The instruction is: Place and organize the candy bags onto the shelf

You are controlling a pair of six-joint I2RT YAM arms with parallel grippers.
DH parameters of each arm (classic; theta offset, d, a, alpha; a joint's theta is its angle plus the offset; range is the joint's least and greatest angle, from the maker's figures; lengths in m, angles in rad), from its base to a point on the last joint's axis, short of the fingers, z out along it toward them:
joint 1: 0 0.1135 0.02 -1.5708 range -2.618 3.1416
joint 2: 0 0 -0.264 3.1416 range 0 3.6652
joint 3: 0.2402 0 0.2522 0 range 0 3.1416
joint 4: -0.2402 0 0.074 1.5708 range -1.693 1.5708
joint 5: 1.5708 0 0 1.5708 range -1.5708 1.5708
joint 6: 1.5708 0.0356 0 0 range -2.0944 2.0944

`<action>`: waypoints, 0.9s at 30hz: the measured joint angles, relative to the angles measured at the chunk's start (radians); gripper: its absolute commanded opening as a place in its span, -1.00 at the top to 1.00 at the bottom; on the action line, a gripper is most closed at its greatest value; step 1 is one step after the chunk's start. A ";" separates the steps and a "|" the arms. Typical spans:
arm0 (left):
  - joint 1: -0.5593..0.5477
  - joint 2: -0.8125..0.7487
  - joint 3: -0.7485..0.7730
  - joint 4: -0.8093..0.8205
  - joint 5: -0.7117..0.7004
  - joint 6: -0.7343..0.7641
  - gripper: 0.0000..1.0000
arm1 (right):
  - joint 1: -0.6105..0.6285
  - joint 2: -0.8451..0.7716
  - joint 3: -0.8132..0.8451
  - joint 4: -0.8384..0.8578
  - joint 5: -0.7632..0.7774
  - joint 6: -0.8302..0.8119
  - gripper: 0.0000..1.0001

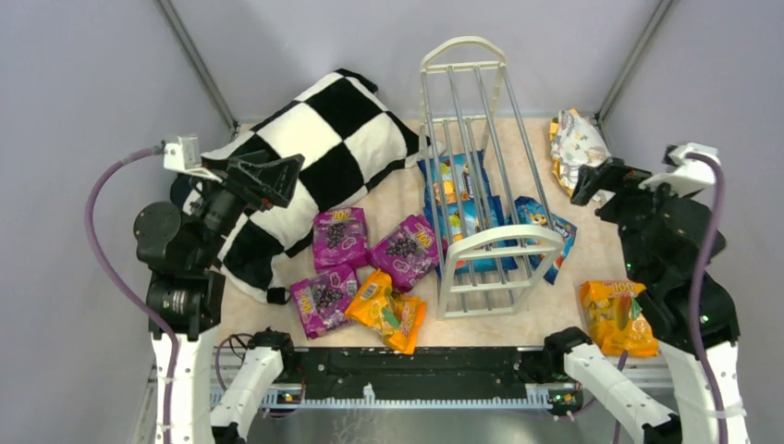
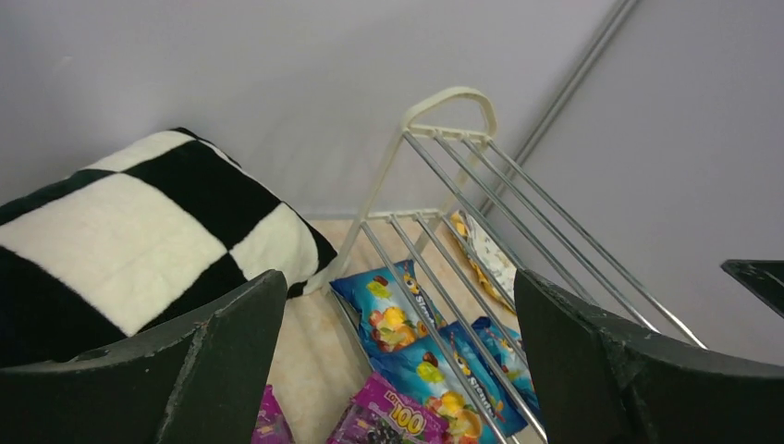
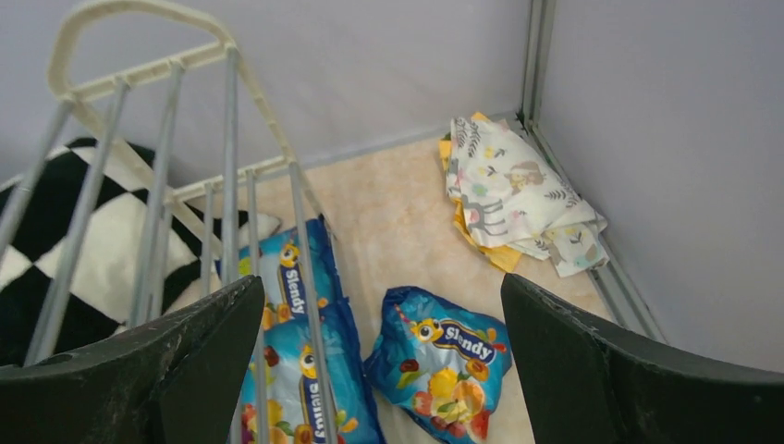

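Well, the shelf (image 1: 504, 232): centre of the top view, running lengthwise away from the arms, its upper rods bare.
Left hand (image 2: 398, 277): fingers spread wide with nothing between them, raised at the left of the top view over the chequered pillow (image 1: 319, 148).
Right hand (image 3: 381, 282): likewise wide and empty, high at the right edge, looking down along the shelf's right side.
Blue Slendy bags (image 1: 455, 194): two under the rods; whether they are on a low tier or on the desk (image 1: 393, 203) I cannot tell.
Loose blue Slendy bag (image 3: 439, 365): on the desk just right of the shelf.
Purple bags (image 1: 339, 237): three, lower left of the shelf, beside an orange bag (image 1: 386, 313).
Second orange bag (image 1: 618, 316): lower right.
Step in hand: probably choosing a first bag, since nothing is gripped yet.
Doing it well: the right hand looks best placed for the loose blue Slendy bag — descend straight and pinch a crimped edge rather than the puffed middle. Then lift clear of the near arch and lay it flat across the upper rods at one end, leaving room for a row.
Risk: a slack bag may slip between rods if set along them.
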 measured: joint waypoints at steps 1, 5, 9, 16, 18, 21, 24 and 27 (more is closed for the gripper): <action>0.000 0.015 0.000 0.003 0.023 0.002 -0.98 | 0.000 0.006 -0.022 0.003 0.004 -0.002 -0.97; 0.000 0.085 0.000 0.004 0.098 0.012 -0.98 | 0.000 0.035 -0.107 0.006 0.013 -0.009 -0.97; 0.000 0.136 -0.002 0.008 0.142 0.027 -0.98 | 0.000 0.092 -0.122 0.013 0.038 -0.016 -0.97; 0.000 0.202 -0.034 0.061 0.203 0.034 -0.97 | -0.054 0.256 -0.063 0.027 0.076 -0.015 -0.97; 0.000 0.228 -0.045 0.079 0.224 0.034 -0.97 | -0.122 0.326 -0.016 0.028 0.019 -0.002 -0.97; 0.000 0.273 -0.060 0.092 0.243 0.036 -0.97 | -0.261 0.413 0.014 0.035 -0.102 0.035 -0.97; 0.000 0.312 -0.076 0.093 0.245 0.044 -0.97 | -0.396 0.467 0.014 0.034 -0.242 0.083 -0.97; 0.000 0.332 -0.094 0.094 0.245 0.055 -0.97 | -0.492 0.507 0.014 0.041 -0.377 0.129 -0.97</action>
